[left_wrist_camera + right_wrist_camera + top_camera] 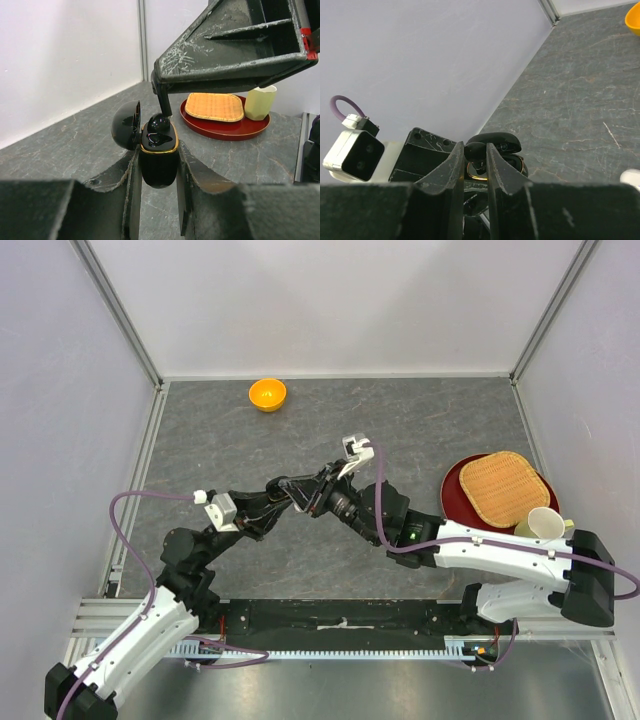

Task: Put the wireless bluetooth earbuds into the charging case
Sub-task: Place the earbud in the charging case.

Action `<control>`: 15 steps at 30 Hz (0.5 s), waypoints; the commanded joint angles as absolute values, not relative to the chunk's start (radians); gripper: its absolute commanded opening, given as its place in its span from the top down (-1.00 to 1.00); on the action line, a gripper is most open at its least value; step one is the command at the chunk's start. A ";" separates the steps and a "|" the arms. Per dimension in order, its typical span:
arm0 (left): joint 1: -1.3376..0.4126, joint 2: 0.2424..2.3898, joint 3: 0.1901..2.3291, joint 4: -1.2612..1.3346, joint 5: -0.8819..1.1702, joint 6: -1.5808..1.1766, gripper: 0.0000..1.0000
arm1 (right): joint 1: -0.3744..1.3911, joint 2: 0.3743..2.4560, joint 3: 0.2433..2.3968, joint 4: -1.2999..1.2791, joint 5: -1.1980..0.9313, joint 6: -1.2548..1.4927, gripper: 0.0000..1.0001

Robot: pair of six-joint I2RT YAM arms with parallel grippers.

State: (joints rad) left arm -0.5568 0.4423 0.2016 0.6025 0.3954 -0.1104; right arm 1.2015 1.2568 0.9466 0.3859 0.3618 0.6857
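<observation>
The charging case point(158, 162), glossy black with a gold rim, sits upright between the fingers of my left gripper point(157, 152), which is shut on it. Its lid point(126, 125) hangs open to the left. A black earbud point(159, 123) rests at the case's top socket, with the right gripper's fingertip point(163, 102) coming down onto it. In the right wrist view my right gripper point(475, 150) is shut on that black earbud point(475, 149), just over the gold rim of the case point(479, 176). From above, the two grippers meet mid-table, the left gripper point(286, 495) against the right gripper point(336, 490).
An orange bowl point(267, 394) stands at the back of the table. A red tray point(458, 502) at the right carries a woven mat point(505, 487) and a pale cup point(543, 523). A small white rounded thing point(632, 178) lies on the table, cut off by the frame's edge.
</observation>
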 commanded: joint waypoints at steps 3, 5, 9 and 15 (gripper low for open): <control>-0.557 0.457 0.241 0.672 0.400 -0.137 0.95 | 1.223 1.276 1.005 0.362 0.426 0.638 1.00; -0.557 0.460 0.241 0.680 0.403 -0.138 0.96 | 1.226 1.279 1.006 0.364 0.431 0.638 1.00; -0.557 0.462 0.239 0.686 0.405 -0.146 0.96 | 1.229 1.285 1.006 0.367 0.437 0.635 1.00; -0.557 0.456 0.233 0.687 0.399 -0.149 0.96 | 1.235 1.298 1.017 0.371 0.437 0.634 1.00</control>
State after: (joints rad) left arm -0.5568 0.4587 0.2020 0.6281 0.3958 -0.1226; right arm 1.2243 1.2896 0.9695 0.3515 0.4217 0.6529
